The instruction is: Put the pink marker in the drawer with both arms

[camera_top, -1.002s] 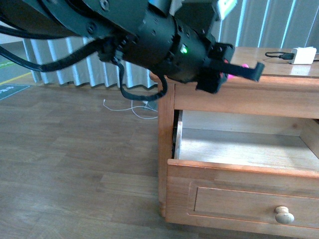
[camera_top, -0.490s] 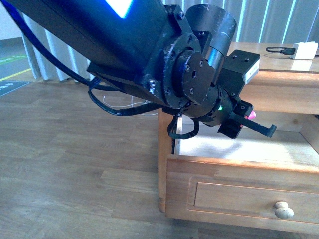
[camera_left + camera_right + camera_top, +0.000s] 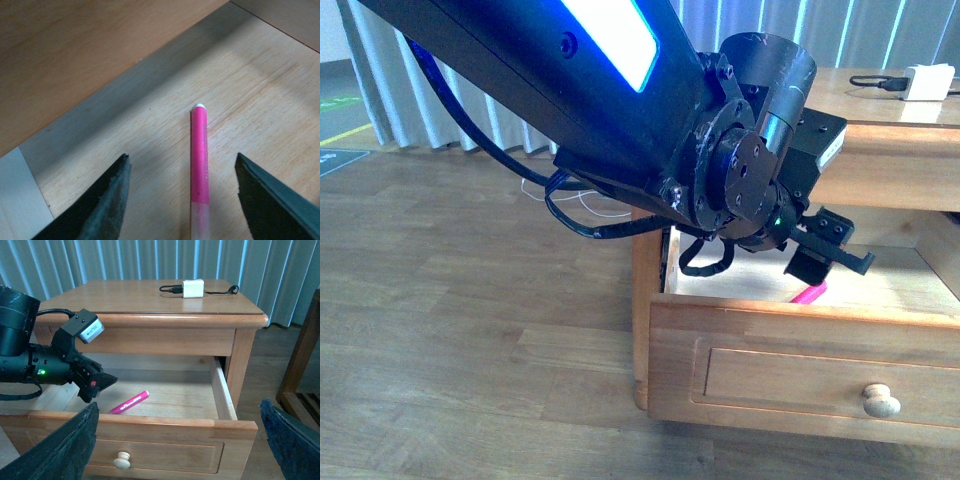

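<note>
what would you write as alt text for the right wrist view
A pink marker lies on the floor of an open wooden drawer, with the black left gripper poised at one end of it. A white charger block with a black cable sits on the nightstand top above.

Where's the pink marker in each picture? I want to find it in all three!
Front view: the pink marker peeks over the drawer front, under the left end effector.
Left wrist view: the pink marker lies on the drawer floor, between the open fingers.
Right wrist view: the pink marker lies on the drawer floor, near the left end effector.
Shared landmark: the drawer's pale floor.
</note>
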{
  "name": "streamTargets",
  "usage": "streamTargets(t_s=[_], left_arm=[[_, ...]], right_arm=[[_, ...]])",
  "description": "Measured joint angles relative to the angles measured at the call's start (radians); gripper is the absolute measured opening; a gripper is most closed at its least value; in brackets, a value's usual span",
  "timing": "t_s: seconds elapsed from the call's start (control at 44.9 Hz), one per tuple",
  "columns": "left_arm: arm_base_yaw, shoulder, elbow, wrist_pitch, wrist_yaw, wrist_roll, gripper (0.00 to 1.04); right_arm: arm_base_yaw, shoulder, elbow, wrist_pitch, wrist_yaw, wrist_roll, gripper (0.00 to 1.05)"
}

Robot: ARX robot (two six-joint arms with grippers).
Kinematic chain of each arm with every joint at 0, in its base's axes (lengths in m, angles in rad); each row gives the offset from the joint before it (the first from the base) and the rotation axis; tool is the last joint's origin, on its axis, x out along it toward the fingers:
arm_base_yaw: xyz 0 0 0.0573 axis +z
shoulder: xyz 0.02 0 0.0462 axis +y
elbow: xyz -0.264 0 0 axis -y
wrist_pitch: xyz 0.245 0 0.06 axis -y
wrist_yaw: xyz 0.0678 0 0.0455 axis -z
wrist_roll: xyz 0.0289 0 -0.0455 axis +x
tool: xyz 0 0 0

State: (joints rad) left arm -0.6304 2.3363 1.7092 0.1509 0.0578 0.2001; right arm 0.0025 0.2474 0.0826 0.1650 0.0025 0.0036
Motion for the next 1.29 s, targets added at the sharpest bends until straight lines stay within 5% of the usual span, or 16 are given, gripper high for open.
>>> streamTargets(t_s=[0.2, 0.78, 1.114, 1.292], left_arm=[[0.010, -0.190, -0.204, 0.108, -0.034, -0.023, 1.00], [0.194, -0.995, -0.852, 0.225, -0.084, -0.144, 0.99], [0.396, -1.747, -1.324, -0.104, -0.169, -0.356, 0.99], [0.492, -2.039, -1.429, -0.294, -0.111, -0.420, 0.99]], right_arm=[[0.000, 0.000, 0.000, 0.000, 0.000, 0.000, 0.96], [0.000, 0.000, 0.000, 0.000, 0.000, 0.000, 0.96], [0.000, 0.000, 0.000, 0.000, 0.000, 0.000, 0.96], [0.000, 0.000, 0.000, 0.000, 0.000, 0.000, 0.96]])
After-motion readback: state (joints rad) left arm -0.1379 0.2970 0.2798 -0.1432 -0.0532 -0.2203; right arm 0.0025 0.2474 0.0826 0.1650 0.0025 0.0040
